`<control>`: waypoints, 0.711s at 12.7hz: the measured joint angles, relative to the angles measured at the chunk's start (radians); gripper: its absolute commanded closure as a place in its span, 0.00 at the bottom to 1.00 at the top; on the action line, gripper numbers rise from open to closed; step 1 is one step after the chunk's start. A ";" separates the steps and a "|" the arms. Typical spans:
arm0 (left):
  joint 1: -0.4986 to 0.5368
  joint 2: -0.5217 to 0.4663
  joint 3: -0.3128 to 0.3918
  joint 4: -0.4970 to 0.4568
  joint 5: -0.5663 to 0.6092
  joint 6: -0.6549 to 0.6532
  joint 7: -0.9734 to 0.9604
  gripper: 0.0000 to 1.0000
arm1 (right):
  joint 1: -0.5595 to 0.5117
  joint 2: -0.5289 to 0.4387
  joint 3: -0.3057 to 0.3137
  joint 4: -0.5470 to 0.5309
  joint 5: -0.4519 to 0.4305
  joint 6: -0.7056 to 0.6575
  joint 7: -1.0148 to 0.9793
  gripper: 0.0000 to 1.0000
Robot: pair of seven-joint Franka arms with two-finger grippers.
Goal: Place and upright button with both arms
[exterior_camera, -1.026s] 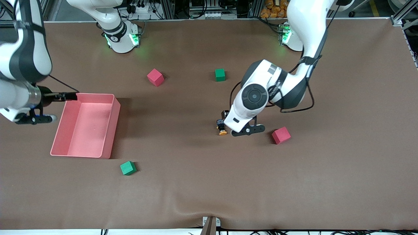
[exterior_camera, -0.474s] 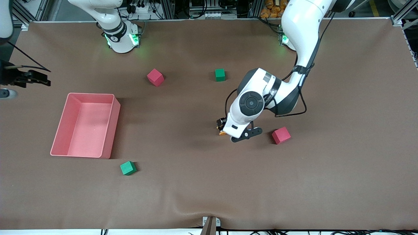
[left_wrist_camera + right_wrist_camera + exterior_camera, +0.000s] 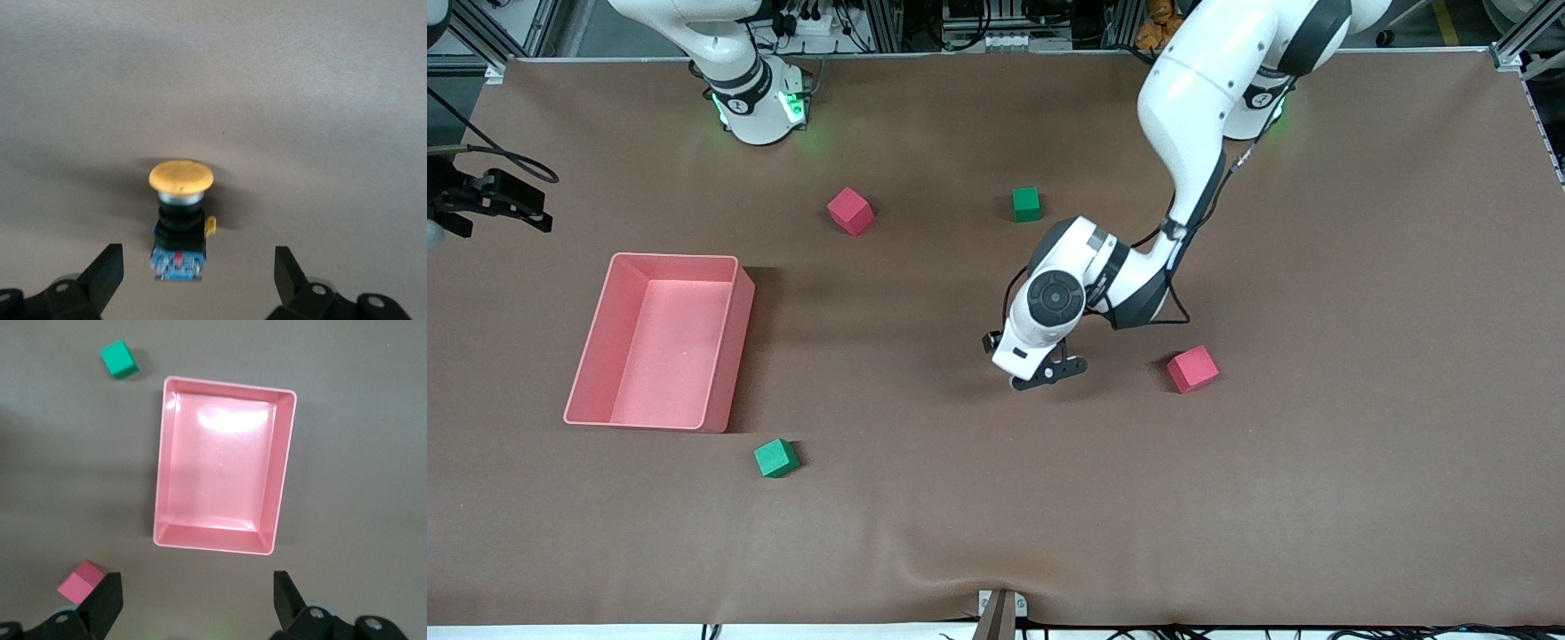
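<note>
Only the left wrist view shows the button (image 3: 180, 217), between the left claw's (image 3: 199, 277) spread fingers.

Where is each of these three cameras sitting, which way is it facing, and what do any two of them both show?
Front view: high across the table, facing both bases; shows both arms, the left gripper low over the mat, the right gripper at the right arm's end.
Left wrist view: on the left wrist, looking down at the button lying on its side between its open fingers.
Right wrist view: on the right wrist, looking down on the pink tray; its open fingers show.
Shared: front and right wrist views both show the tray.
</note>
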 measured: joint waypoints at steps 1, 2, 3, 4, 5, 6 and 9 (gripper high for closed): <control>0.002 0.010 0.001 0.009 0.000 0.000 0.025 0.00 | 0.003 0.001 0.000 0.014 0.000 -0.007 0.013 0.00; 0.005 0.012 0.002 0.013 0.000 -0.001 0.037 0.00 | 0.003 0.003 -0.002 0.025 0.000 -0.012 0.019 0.00; 0.005 0.012 0.001 0.018 0.000 -0.005 0.041 0.00 | 0.000 0.005 -0.006 0.034 0.005 -0.012 0.020 0.00; 0.004 0.012 0.001 0.024 0.000 -0.015 0.041 0.00 | -0.004 0.007 -0.010 0.040 0.018 -0.011 0.021 0.00; 0.004 0.012 0.001 0.027 0.000 -0.027 0.042 0.00 | -0.006 0.009 -0.013 0.047 0.030 -0.011 0.021 0.00; 0.004 0.013 0.002 0.027 0.000 -0.035 0.044 0.00 | -0.008 0.011 -0.015 0.053 0.040 -0.011 0.021 0.00; 0.004 0.023 0.004 0.026 0.000 -0.041 0.055 0.01 | -0.018 0.012 -0.023 0.060 0.118 -0.040 -0.028 0.00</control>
